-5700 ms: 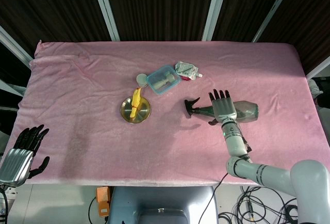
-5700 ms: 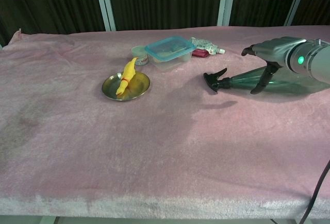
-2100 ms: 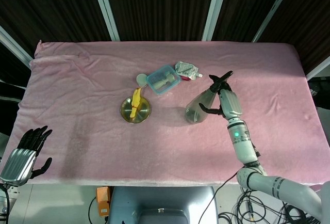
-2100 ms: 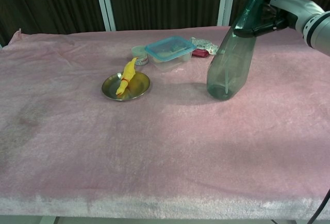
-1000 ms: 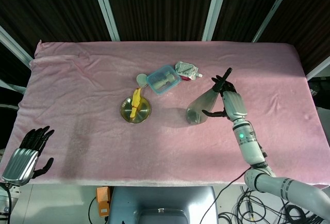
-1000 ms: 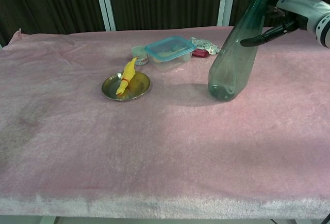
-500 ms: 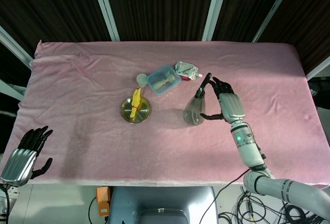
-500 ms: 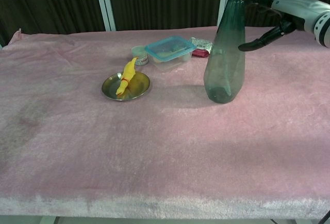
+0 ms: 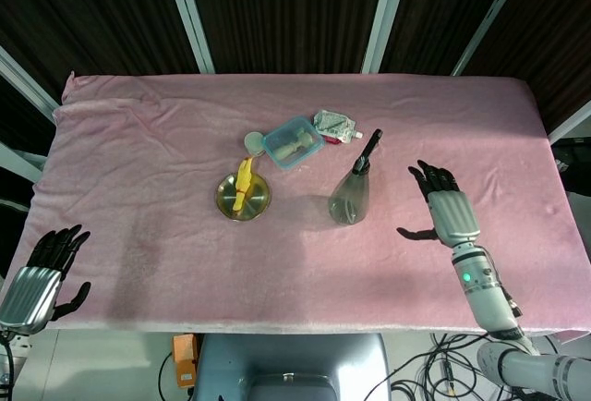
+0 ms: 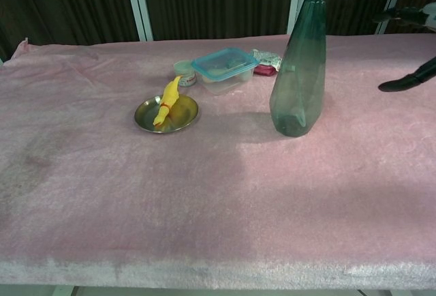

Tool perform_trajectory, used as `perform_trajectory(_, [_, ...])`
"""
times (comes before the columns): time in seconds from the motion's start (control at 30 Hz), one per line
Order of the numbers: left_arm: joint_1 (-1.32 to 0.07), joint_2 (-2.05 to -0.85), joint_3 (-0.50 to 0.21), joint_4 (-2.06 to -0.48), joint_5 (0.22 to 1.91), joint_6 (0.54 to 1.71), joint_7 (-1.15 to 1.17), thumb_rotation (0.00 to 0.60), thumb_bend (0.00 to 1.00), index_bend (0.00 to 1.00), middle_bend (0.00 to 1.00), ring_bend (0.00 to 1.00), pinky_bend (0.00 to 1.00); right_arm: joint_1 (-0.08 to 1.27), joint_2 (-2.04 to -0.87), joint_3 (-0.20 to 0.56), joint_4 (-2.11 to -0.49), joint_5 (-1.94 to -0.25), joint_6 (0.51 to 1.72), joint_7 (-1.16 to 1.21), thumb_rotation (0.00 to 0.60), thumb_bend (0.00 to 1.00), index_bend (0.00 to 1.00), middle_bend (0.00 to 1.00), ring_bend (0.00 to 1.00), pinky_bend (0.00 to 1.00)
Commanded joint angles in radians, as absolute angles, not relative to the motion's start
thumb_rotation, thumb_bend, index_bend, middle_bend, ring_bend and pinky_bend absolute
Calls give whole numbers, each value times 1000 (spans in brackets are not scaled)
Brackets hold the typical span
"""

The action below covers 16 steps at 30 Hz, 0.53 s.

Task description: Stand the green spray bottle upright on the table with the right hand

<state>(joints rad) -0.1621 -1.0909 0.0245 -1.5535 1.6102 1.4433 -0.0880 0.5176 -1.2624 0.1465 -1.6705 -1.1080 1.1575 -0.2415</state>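
The green spray bottle (image 9: 352, 195) (image 10: 300, 71) stands upright on the pink cloth, right of centre, its black nozzle on top, nothing touching it. My right hand (image 9: 441, 209) hovers well to the bottle's right, fingers spread, holding nothing. In the chest view only its dark fingertips (image 10: 407, 81) show at the right edge. My left hand (image 9: 42, 272) hangs off the table's front left corner, fingers apart and empty.
A metal dish (image 9: 243, 200) (image 10: 167, 116) with a yellow toy (image 9: 243, 181) lies left of the bottle. Behind it sit a blue-lidded clear box (image 9: 292, 141) (image 10: 224, 69), a small round tin (image 9: 254, 140) and a crumpled pouch (image 9: 334, 126).
My right hand let go of the bottle and drew away to the right. The bottle went from lying on its side to standing upright. The left hand stayed put.
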Motion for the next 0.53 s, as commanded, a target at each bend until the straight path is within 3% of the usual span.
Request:
perform_trajectory(0.03, [-161,-1091,24,-1553,1610,1446,-87,600,392,0,0,0,1,442,-1204,78,-1741,-1172,1249,-301,600,92,0,0,0,0])
perform_trajectory(0.1, [-160,-1093,23,-1551,1614,1453,-87,600,392,0,0,0,0,376,-1180,22,-1775,-1213,1340,-367,600,96,0,0,0,0])
perform_trajectory(0.23, [-142,-1112,19,-1526,1645,1513,-79,600,392,0,0,0,0,136,-1203,-131,-1763,-1373,1663,-451,600,97,0,0,0,0])
perform_trajectory(0.53, [-141,-1120,21,-1530,1666,1527,-64,600,392,0,0,0,0,77,-1197,-113,-1695,-1423,1677,-335,600,97,0,0,0,0])
